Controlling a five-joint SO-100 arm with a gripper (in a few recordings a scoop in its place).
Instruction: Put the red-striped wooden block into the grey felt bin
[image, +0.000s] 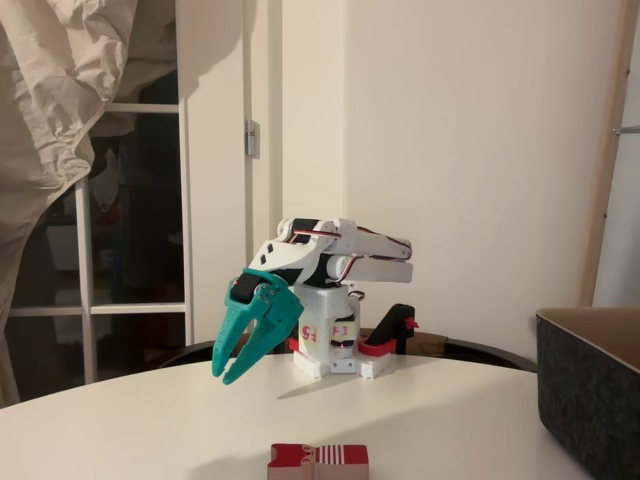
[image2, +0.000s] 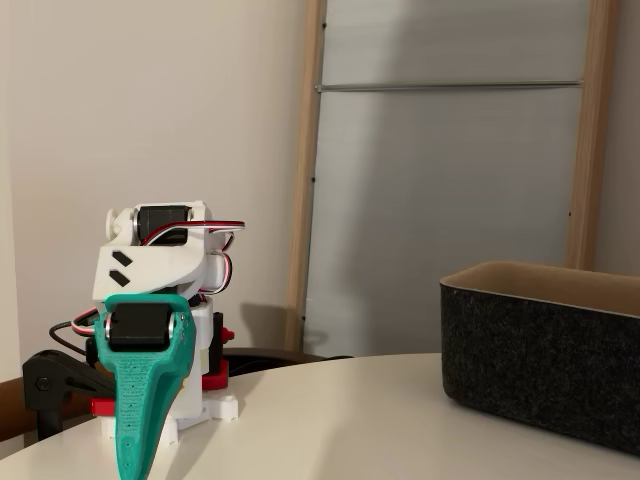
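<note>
At the near edge of the white table (image: 150, 430) in a fixed view, we see the red-striped wooden block (image: 317, 459) lying flat, its red top crossed by thin white stripes and its lower part cut off by the frame. It sits alone on the tabletop, well apart from everything else.

Further back, the gripper (image: 232, 368) hangs above the table, tilted down and to the left in this view. Its two teal fingers stand a little apart, with a narrow gap between them, and we see nothing held there. In the other fixed view the gripper (image2: 133, 455) is seen edge-on, pointing downward with its tip cut off at the bottom of the picture, so from there we cannot judge the opening.

The arm (image: 345, 250) is folded back over itself: white links stacked close above the base (image: 335, 345), with red-and-white wires looping between the joints. The plastic surfaces look smooth and matte. A red-and-black clamp (image: 392, 335) stands just beside the base on its right side in this view.

The grey felt bin (image2: 545, 345) rests on the table at the right, straight-walled, dark and fuzzy outside, tan on the inner face. Both fixed views cut it off at the right edge, and its floor is hidden from us. It stands well apart from the block.

Behind the table, we note a pale wall (image: 470, 150) and a window (image: 135, 220) partly covered by a crumpled light sheet (image: 60, 90).
</note>
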